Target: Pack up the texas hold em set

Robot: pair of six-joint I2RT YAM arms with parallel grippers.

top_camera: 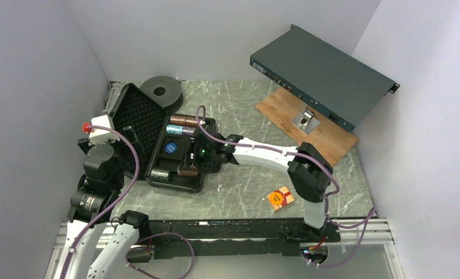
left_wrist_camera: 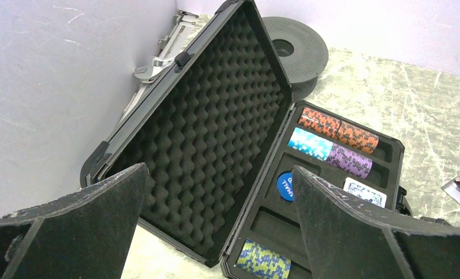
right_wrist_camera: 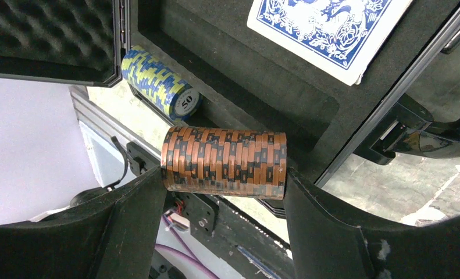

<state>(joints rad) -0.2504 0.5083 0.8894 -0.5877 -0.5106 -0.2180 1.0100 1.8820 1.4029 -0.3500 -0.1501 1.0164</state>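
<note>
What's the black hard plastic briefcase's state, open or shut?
Open. The black hard plastic briefcase's lid stands raised, its egg-crate foam lining exposed and the orange-brown chip stack in the base uncovered.

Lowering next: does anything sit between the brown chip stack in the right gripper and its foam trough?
Nothing visible. The brown striped chip stack, clamped in the right gripper, hangs over the black foam-lined case's near trough. A blue-and-yellow chip stack fills only one end.

Brown chip stack [right_wrist_camera: 224,163] over open briefcase [top_camera: 140,119]
</note>
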